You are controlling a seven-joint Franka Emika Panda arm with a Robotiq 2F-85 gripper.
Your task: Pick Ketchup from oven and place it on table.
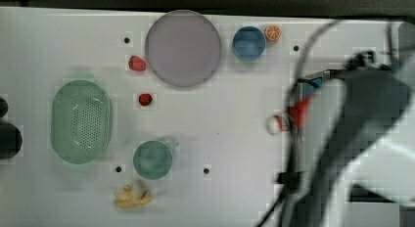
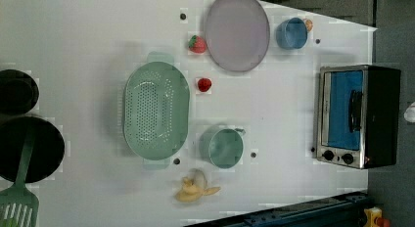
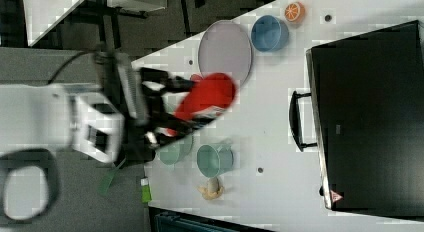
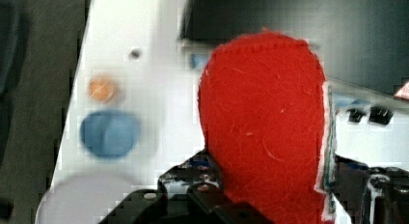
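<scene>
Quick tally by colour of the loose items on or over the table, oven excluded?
Red: 3 (Ketchup, in the gripper, and two strawberries)
Green: 3 (colander, cup, spatula)
Blue: 1 (bowl)
Lilac: 1 (plate)
Orange: 1 (orange slice)
Yellow: 1 (banana)
Black: 2 (pans)
Total: 12

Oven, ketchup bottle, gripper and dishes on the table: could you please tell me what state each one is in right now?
oven: door shut.
ketchup bottle: out of the oven, clamped in the gripper, cap on.
gripper: shut on the bottle.
green cup: upright, empty.
blue cup: upright, empty.
plate: empty.
colander: right way up, empty.
</scene>
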